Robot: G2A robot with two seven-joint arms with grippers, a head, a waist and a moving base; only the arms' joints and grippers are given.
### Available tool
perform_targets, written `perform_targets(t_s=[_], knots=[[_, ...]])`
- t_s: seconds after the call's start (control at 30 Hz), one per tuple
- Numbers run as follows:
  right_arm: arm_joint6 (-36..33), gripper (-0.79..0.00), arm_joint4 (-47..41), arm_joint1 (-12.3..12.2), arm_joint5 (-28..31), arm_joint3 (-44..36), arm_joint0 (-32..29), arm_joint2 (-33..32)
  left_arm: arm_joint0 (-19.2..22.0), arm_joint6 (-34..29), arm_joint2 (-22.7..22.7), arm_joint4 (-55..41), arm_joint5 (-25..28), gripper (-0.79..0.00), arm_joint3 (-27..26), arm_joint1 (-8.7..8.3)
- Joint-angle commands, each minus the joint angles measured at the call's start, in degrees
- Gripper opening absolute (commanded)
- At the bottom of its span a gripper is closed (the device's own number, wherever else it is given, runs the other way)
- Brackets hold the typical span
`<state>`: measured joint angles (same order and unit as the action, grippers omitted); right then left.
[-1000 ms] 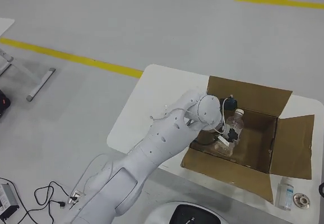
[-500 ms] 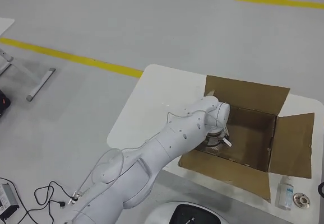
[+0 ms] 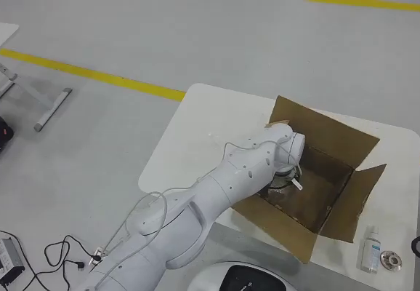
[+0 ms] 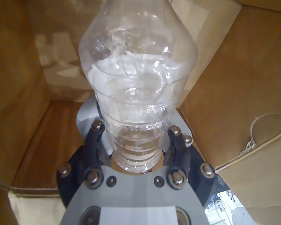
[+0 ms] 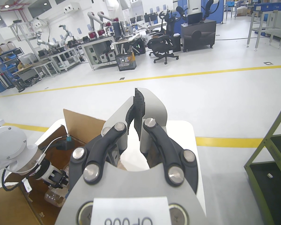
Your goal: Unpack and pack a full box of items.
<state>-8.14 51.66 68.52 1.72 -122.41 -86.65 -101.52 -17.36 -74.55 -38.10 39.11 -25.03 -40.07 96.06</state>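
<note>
An open cardboard box [image 3: 338,142] stands on the white table [image 3: 195,138]. The left arm [image 3: 283,149] reaches down into it. Inside the box, my left gripper [image 4: 135,129] is half open around the lower body of a clear plastic bottle [image 4: 138,71], whose neck points toward the box's brown inner walls [image 4: 236,71]. In the right wrist view the same bottle [image 5: 54,196] hangs below the left gripper [image 5: 57,180] in the box [image 5: 84,122]. My right gripper [image 5: 137,108] is held above the table's edge, shut with nothing between its fingers.
A small clear bottle [image 3: 370,249] and a round metal piece [image 3: 390,260] lie on the table's near right corner beside the box's raised flap [image 3: 355,200]. A green rack [image 5: 269,160] stands off the table. The table's left half is bare.
The left arm has carried the bottle further into the box, so the wrist now covers it from above. The box has turned on the table and its right flap has swung up.
</note>
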Motion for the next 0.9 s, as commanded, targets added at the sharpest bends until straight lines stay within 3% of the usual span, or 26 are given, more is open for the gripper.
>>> perform_targets(t_s=[0.0,0.3,0.43,0.6,0.73,0.87], knots=[[0.1,-0.785,0.0,0.0,0.0,0.0,0.1,0.1,0.2,0.0,0.1,0.1,-0.3,0.000,0.4,0.21],[0.1,-0.785,-0.1,0.1,-0.3,0.0,0.1,0.2,0.9,0.4,0.5,2.4,-0.5,0.000,1.0,0.62],[0.1,-0.785,-0.2,0.2,-0.4,0.0,0.0,0.2,1.7,1.3,-0.1,4.6,-0.1,0.000,-2.1,0.11],[-0.1,-0.785,-0.2,0.3,-0.3,0.1,-0.1,0.3,2.1,1.2,-2.6,10.4,-1.0,0.000,-11.0,-1.90],[-0.2,-0.785,-0.2,0.3,-0.2,0.0,-0.1,0.6,0.8,-2.4,-5.2,18.3,-2.3,0.000,-21.6,-4.35],[-0.4,-0.785,-0.2,0.3,-0.2,0.1,0.4,1.0,-2.6,-6.1,-8.9,26.4,1.4,0.000,-30.4,-6.88]])
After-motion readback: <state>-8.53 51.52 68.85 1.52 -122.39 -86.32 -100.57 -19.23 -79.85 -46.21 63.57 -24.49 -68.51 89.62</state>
